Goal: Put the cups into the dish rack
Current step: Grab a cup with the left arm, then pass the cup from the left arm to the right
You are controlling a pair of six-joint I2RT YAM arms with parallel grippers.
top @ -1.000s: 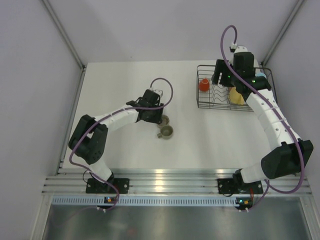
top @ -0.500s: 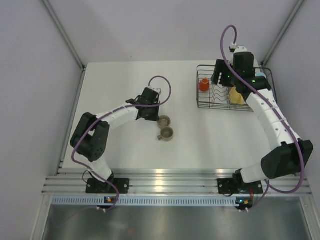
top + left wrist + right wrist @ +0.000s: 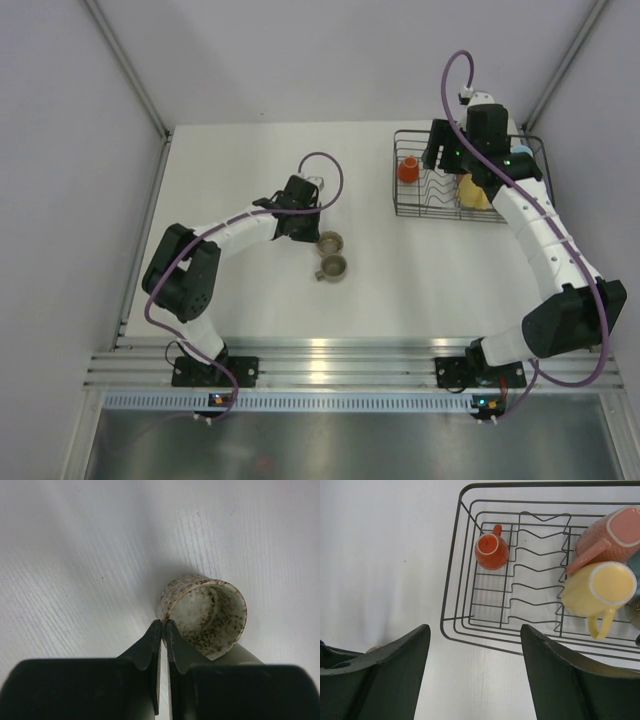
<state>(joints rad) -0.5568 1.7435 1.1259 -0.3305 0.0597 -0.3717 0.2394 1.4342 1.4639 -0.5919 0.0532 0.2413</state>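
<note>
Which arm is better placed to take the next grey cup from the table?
The left. The left gripper, jaws shut, sits right beside a speckled grey cup, with the second grey cup close by. The right gripper, open, hovers at the dish rack, far from both.

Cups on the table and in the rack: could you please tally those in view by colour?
grey-olive cups: 2
orange cup: 1
yellow cup: 1
pink cup: 1
light blue cup: 1, mostly hidden
Total in view: 6
</note>
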